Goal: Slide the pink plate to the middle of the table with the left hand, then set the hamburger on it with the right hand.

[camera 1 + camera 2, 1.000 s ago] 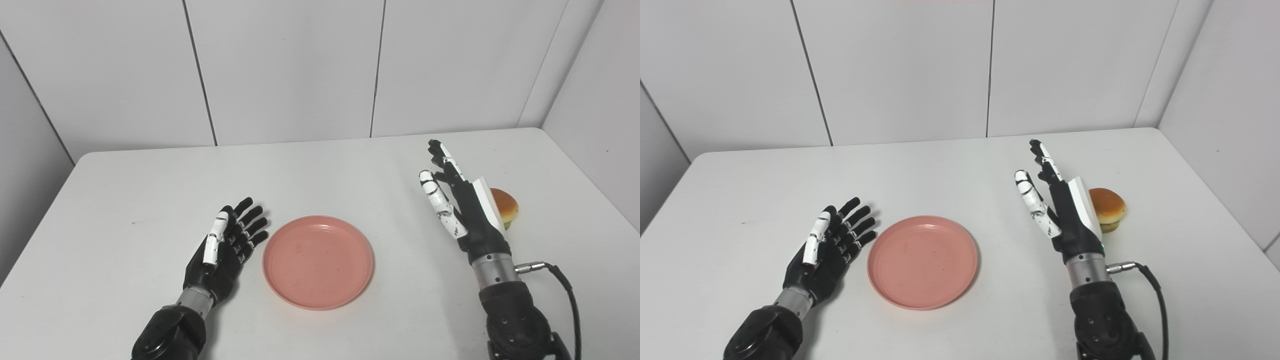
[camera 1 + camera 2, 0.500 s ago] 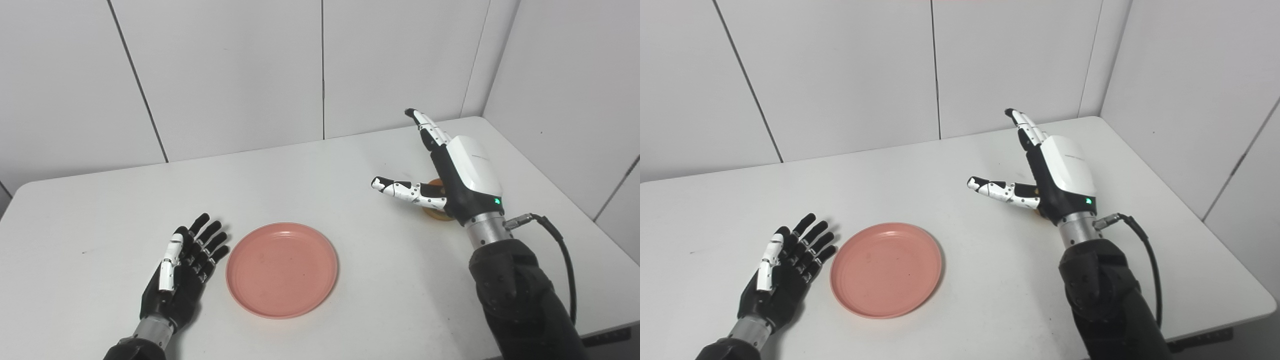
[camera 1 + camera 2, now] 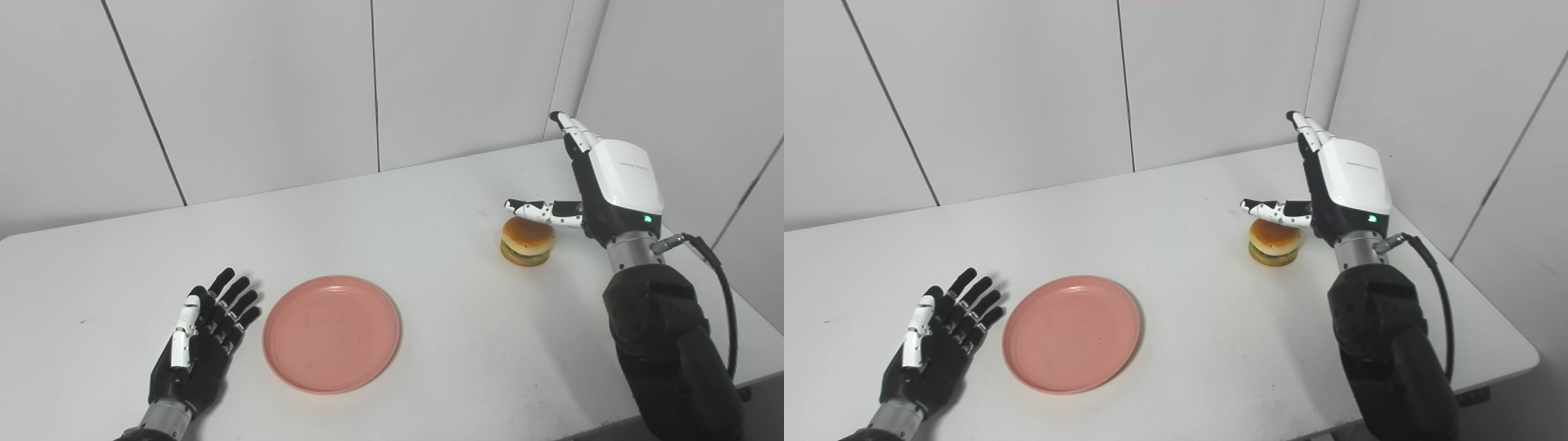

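A pink plate (image 3: 331, 332) lies flat on the white table (image 3: 380, 214), near the front and left of centre. My left hand (image 3: 199, 343) rests palm up just left of the plate, open and not touching it. A hamburger (image 3: 527, 241) with a tan bun and green layer sits on the table to the right. My right hand (image 3: 603, 184) hovers raised behind and to the right of the hamburger, open, fingers stretched upward and thumb reaching out over the bun. Nothing is held in either hand.
White wall panels close in the table at the back and on the right. The table's right edge (image 3: 1507, 331) and front corner lie close beside my right arm. A black cable (image 3: 716, 288) loops off the right wrist.
The camera has swung right, shifting the whole picture left. My right hand rose and moved back to the right, uncovering the hamburger, with its thumb now above the bun. The left hand and plate stay put.
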Robot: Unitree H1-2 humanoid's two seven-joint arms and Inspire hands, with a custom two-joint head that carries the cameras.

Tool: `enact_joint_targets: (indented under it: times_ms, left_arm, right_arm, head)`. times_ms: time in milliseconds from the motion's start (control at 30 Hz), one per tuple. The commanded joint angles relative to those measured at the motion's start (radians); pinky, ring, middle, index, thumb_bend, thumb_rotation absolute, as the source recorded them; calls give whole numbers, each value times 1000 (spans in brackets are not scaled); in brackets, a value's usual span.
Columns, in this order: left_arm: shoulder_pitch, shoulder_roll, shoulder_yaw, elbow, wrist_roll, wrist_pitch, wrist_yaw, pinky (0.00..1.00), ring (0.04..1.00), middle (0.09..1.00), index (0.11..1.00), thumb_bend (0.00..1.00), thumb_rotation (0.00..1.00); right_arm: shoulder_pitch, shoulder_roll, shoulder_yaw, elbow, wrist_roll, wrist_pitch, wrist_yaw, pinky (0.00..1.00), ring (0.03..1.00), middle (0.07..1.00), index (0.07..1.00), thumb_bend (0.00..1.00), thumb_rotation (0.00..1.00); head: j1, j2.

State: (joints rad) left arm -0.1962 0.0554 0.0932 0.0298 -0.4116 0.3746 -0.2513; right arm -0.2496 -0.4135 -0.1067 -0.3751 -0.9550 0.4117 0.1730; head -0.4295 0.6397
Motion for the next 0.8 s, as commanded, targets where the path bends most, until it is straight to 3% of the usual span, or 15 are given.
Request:
enact_joint_targets:
  times_ms: [0,500,767]
  left_arm:
    - [-15,11,4,9,-4,0,-2,920,910,908,900,320,1000]
    - [-11,17,3,7,-1,-2,-2,931,916,913,902,325,1000]
    - [-9,20,3,6,-1,3,-4,931,917,913,904,327,1000]
  right_arm:
    - [-14,-21,-18,13,-12,4,-42,720,856,907,922,890,564]
    - [-44,-9,34,240,25,27,-45,734,905,961,993,947,652]
    - [-76,-1,57,334,86,6,-84,776,931,971,988,968,621]
  head:
    - [-2,-2]
    - [0,6]
    - [2,16]
